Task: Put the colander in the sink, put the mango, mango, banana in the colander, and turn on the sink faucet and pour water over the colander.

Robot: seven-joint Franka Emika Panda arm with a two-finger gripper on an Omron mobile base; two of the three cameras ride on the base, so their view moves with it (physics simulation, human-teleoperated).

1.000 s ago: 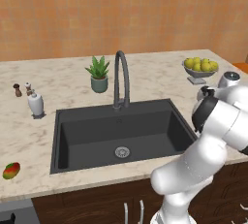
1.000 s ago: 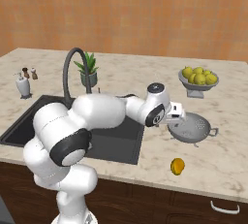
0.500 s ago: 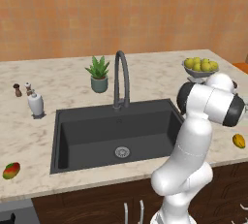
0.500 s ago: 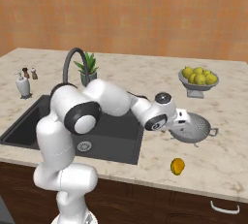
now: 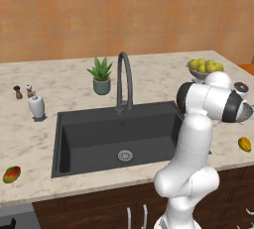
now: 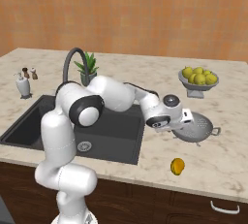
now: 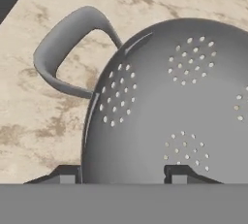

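Note:
The silver perforated colander [image 6: 197,129] sits on the counter right of the sink [image 6: 29,121], under my gripper [image 6: 188,119]. In the hand view the colander [image 7: 174,102] looms close, one loop handle [image 7: 58,48] at the upper left. My gripper [image 7: 122,174] stands astride its rim: one fingertip [image 7: 66,174] just outside the wall, the other well inside the bowl, with a gap still between them. One mango [image 6: 178,166] lies near the front edge by the colander, another mango [image 5: 12,174] left of the sink [image 5: 67,124]. The faucet [image 5: 124,79] arches behind the basin. The banana is out of view.
A grey footed bowl of yellow-green fruit [image 6: 198,78] stands behind the colander. A potted plant [image 5: 101,76] is beside the faucet. A soap bottle [image 5: 36,107] and two small shakers [image 5: 18,92] stand at the back left. The counter's front edge runs close to the mangoes.
The arm's elbow has swung up and the hand has come down onto the colander's left rim. The fingers have drawn closer together. The colander has shifted slightly to the right; the mangoes have not moved.

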